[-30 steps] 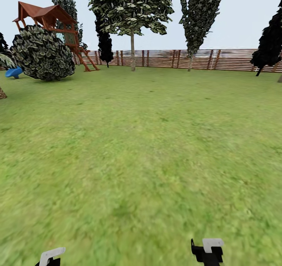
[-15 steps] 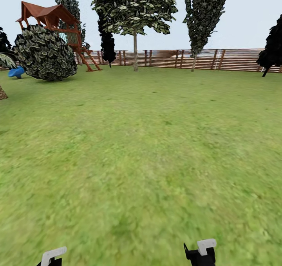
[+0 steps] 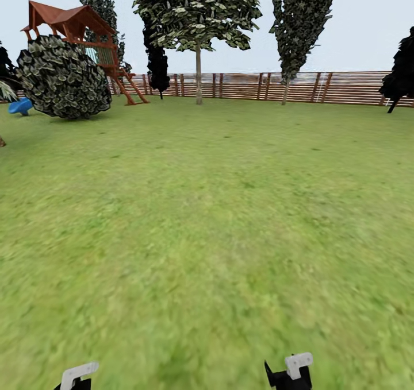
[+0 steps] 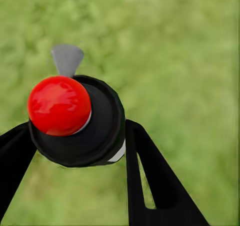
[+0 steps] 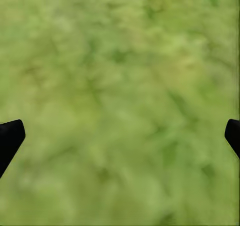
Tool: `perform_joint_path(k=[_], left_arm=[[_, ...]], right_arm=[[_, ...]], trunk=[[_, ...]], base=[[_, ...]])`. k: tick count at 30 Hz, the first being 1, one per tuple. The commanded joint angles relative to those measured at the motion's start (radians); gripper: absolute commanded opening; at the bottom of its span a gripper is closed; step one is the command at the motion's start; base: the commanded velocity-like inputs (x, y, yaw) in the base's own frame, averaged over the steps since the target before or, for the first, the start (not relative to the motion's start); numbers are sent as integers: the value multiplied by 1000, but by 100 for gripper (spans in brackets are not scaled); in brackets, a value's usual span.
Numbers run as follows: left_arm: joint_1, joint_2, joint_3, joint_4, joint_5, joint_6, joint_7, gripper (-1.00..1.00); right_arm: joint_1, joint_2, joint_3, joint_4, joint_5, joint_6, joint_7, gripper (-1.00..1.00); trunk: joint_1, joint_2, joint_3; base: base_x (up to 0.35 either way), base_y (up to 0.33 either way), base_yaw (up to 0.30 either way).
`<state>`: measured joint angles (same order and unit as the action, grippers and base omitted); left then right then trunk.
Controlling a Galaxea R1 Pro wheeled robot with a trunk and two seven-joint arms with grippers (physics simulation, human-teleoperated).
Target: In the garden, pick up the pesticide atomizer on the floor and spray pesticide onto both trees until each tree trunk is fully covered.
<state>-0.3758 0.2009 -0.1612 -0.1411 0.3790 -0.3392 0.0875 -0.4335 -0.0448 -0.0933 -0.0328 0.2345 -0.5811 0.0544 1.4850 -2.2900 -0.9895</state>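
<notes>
Green grass floor (image 3: 218, 217): wide mottled lawn running back to the brown slat fence (image 3: 345, 88); no stepping stones or loose items visible on it.

Pesticide atomizer (image 4: 75, 118): black rounded body, red ball top, grey nozzle tab. In the left wrist view it sits between the dark fingers (image 4: 155, 181) of the left gripper (image 4: 75, 151), pinched from either side and carried off the grass (held, by my reading, so the nozzle can be aimed once a trunk is in range).

Right gripper (image 5: 120, 136): fingers spread wide, nothing between them, grass beneath; apparently kept free.

Trees: one broad-crowned tree (image 3: 198, 45) with a pale bare trunk, just in front of the fence; a narrower tree (image 3: 299, 28) to its right, also by the fence. Both well apart from the robot; no pale specks discernible on either trunk at this range.

Other: round bush (image 3: 63, 80) and wooden playhouse (image 3: 75, 28), left of the broad tree.

Stage: transit toward the trees; spraying not yet begun.
</notes>
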Motion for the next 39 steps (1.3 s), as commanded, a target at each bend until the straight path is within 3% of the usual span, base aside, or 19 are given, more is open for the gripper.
perform_joint_path(k=[1,16,39], left_arm=[[0,0,0,0,0,0,0,-100],[0,-1,-1,0,-3,-1,0,-100],[0,-3,-1,0,-5,-1,0,-100]], right_arm=[[0,0,0,0,1,0,-1,100],[35,6,1,2,2,4,-2,100],[36,6,1,2,2,4,-2,100]], trunk=[[0,0,0],[0,0,0],[0,0,0]], base=[[336,0,0],[337,0,0],[337,0,0]])
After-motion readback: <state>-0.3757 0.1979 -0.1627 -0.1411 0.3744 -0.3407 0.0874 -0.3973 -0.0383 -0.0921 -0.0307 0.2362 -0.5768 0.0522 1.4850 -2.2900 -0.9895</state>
